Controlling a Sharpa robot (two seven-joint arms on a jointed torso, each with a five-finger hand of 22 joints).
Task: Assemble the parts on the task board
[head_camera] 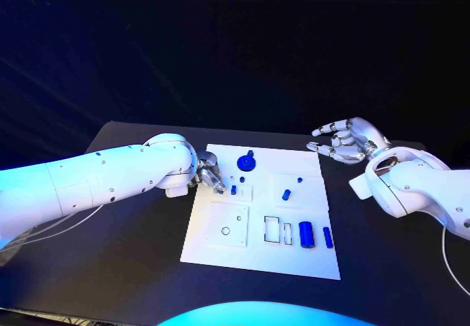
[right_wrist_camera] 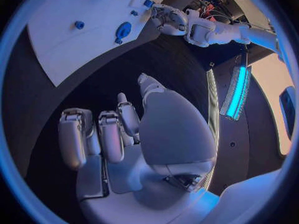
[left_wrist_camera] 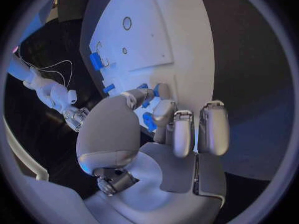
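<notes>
The white task board [head_camera: 221, 244] lies in the middle of the table. My left hand [head_camera: 208, 175] is at its left edge with fingers curled; in the left wrist view thumb and fingers [left_wrist_camera: 163, 112] pinch a small blue part [left_wrist_camera: 149, 121]. Two more small blue parts [head_camera: 234, 189] sit on the board just past the fingertips. A round blue part [head_camera: 246, 162] lies near the far edge, a blue cylinder [head_camera: 306, 234] and a narrow blue piece [head_camera: 327, 237] at the near right. My right hand [head_camera: 343, 141] hovers beyond the board's far right corner, fingers apart and holding nothing.
Two little blue pieces [head_camera: 286, 194] rest in the board's right half. Rectangular slots [head_camera: 272, 230] and a round hole [head_camera: 226, 231] mark its near half. Black tabletop [head_camera: 117, 272] surrounds the board. A thin cable [head_camera: 59, 231] hangs under my left arm.
</notes>
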